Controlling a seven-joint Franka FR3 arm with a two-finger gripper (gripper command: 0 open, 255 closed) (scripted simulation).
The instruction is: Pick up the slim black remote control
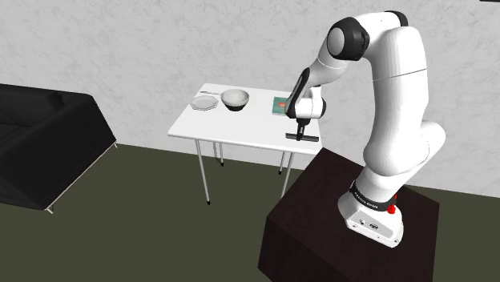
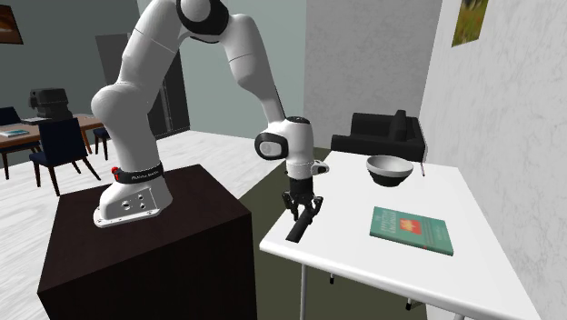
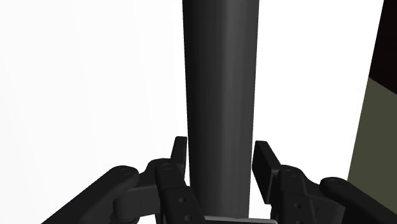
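Dark boxy stand [image 1: 320,228]. White flat-top desk [image 1: 208,128] on thin metal legs. Flat teal book [image 2: 412,230], rectangular. Round grey bowl [image 1: 235,98]. Slim black remote [image 3: 221,95]: long smooth bar, soft sheen, at the desk edge nearest the stand. Black hand [image 2: 300,211] closed on remote, pads on both long sides. Can't tell if it's clear of the desktop.

No lettering is legible, even on the book [image 2: 411,229].

crosswise exterior views sharing the table [image 1: 232,128]
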